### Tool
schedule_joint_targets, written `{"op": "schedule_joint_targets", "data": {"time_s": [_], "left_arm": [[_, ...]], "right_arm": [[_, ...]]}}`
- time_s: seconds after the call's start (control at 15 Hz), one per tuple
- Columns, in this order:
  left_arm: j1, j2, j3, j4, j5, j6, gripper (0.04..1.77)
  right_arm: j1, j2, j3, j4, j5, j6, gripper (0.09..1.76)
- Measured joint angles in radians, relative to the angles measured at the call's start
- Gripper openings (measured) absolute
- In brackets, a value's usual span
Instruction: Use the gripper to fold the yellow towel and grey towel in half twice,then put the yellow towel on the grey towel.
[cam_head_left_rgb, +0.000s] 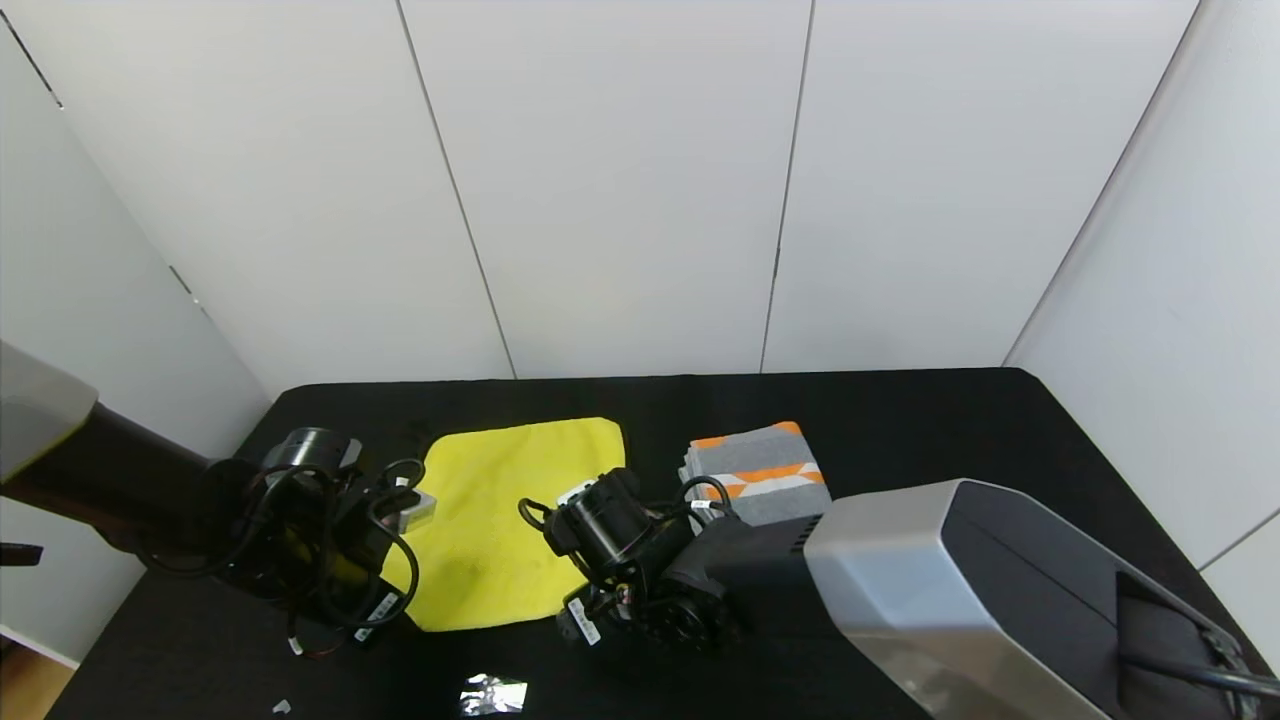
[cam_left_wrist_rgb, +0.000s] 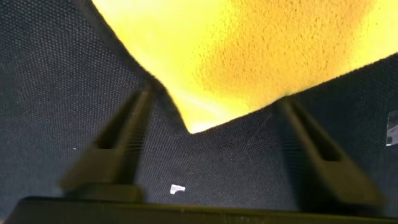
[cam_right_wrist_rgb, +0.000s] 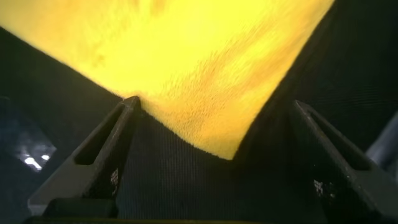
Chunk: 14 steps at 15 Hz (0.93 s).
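The yellow towel (cam_head_left_rgb: 505, 520) lies spread flat on the black table (cam_head_left_rgb: 900, 430). To its right, apart from it, the grey towel (cam_head_left_rgb: 755, 475) sits folded in a thick stack with orange and white bands on top. My left gripper (cam_left_wrist_rgb: 214, 102) is low over the towel's near left corner, open, and the yellow towel's corner tip (cam_left_wrist_rgb: 189, 124) lies between its fingers. At the near right corner my right gripper (cam_right_wrist_rgb: 214, 102) also stands open, with that corner of the yellow towel (cam_right_wrist_rgb: 227, 149) between its fingers. Neither one pinches the cloth.
A crumpled foil scrap (cam_head_left_rgb: 492, 693) and a small white bit (cam_head_left_rgb: 282, 706) lie near the table's front edge. A white speck (cam_left_wrist_rgb: 177, 188) sits on the table below the left gripper. White wall panels close the back and sides.
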<state>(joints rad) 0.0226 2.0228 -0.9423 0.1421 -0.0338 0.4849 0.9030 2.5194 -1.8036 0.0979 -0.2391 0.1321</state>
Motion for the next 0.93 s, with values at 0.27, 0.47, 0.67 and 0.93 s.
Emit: {"op": "schedule_joint_targets", "data": {"time_s": [0.27, 0.47, 0.67, 0.93], "left_arm": [[0.0, 0.002, -0.001, 0.0, -0.001, 0.0, 0.8], [-0.003, 0.0, -0.001, 0.0, -0.001, 0.0, 0.13], [-0.003, -0.004, -0.001, 0.001, -0.001, 0.0, 0.12], [-0.004, -0.006, -0.001, 0.001, -0.001, 0.0, 0.12]], "right_arm": [[0.0, 0.001, 0.0, -0.003, 0.0, 0.001, 1.71], [0.0, 0.022, -0.001, -0.004, 0.0, 0.002, 1.71], [0.0, 0.031, -0.007, -0.006, -0.001, 0.008, 1.71], [-0.001, 0.036, -0.009, -0.006, 0.0, 0.01, 1.71]]}}
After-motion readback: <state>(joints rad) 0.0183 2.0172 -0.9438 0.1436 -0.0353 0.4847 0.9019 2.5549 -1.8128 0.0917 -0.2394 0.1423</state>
